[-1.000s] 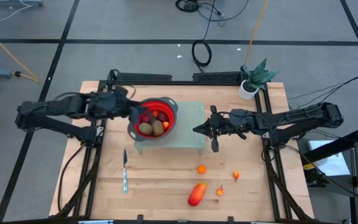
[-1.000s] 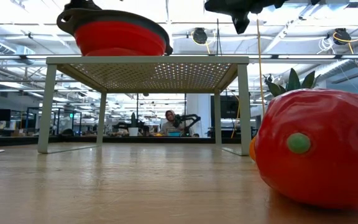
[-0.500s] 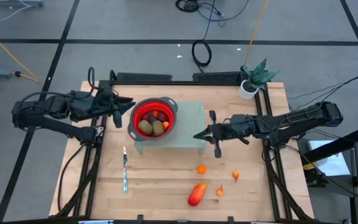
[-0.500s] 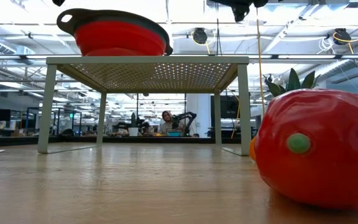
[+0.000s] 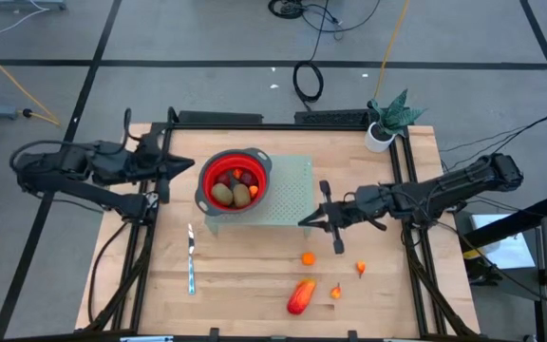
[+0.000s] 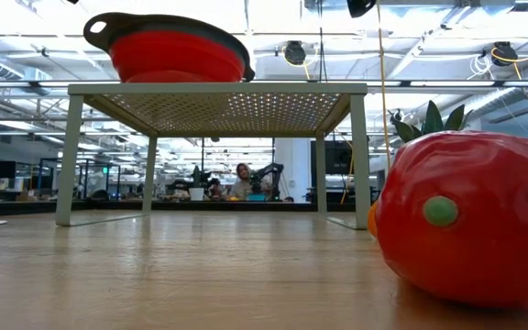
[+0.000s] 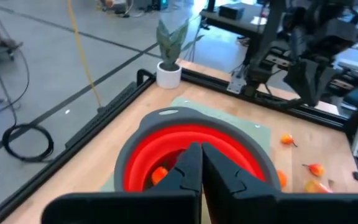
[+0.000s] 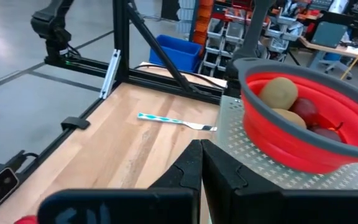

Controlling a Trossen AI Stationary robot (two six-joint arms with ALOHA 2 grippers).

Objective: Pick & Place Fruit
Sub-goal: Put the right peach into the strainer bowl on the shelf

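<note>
The red bowl with the grey rim (image 5: 235,179) stands on a pale green perforated stand (image 5: 292,185) and holds two brown-green ovals (image 5: 231,196), two dark-red fruits (image 5: 240,175) and two orange pieces. It also shows in the low view (image 6: 177,50). On the table lie an orange fruit (image 5: 308,257), two tiny orange pieces (image 5: 360,268) (image 5: 336,292) and an elongated red-orange piece (image 5: 300,296), which looms large in the low view (image 6: 470,220). My left gripper (image 5: 185,163) is shut and empty, left of the bowl. My right gripper (image 5: 304,222) is shut and empty by the stand's near right corner.
A slim silver knife (image 5: 191,258) lies on the table near the stand's left leg. A small potted plant (image 5: 383,128) stands at the far right corner. Black frame rails run along the table's edges. Bare wood lies between the knife and the loose fruit.
My left gripper has drawn back from over the bowl toward the table's left edge. My right gripper has moved from over the stand's right part toward the table's near edge. The bowl and the fruit have kept still.
</note>
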